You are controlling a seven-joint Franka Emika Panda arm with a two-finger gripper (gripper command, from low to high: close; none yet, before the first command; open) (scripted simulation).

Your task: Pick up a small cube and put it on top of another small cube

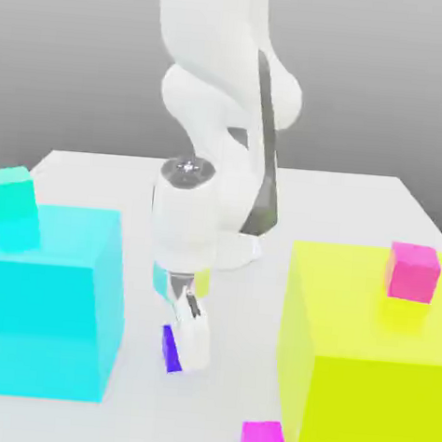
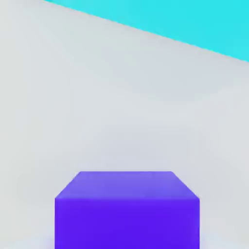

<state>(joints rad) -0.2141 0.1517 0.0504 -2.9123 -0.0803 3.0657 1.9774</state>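
Gripping small blue-violet cube [image 2: 127, 223], smooth white gripper [image 1: 185, 339] is clamping its flat sides at tabletop [image 1: 230, 394]; glossy cyan block [image 1: 46, 295] and yellow block [image 1: 379, 396] are flanking, smaller cubes resting on both.

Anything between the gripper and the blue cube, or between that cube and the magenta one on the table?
Nothing visible either way. The gripper is already at the blue cube, closed on it. Bare table separates that from the low magenta cube. The big yellow block rises close beside the magenta one, so side clearance may be tight.
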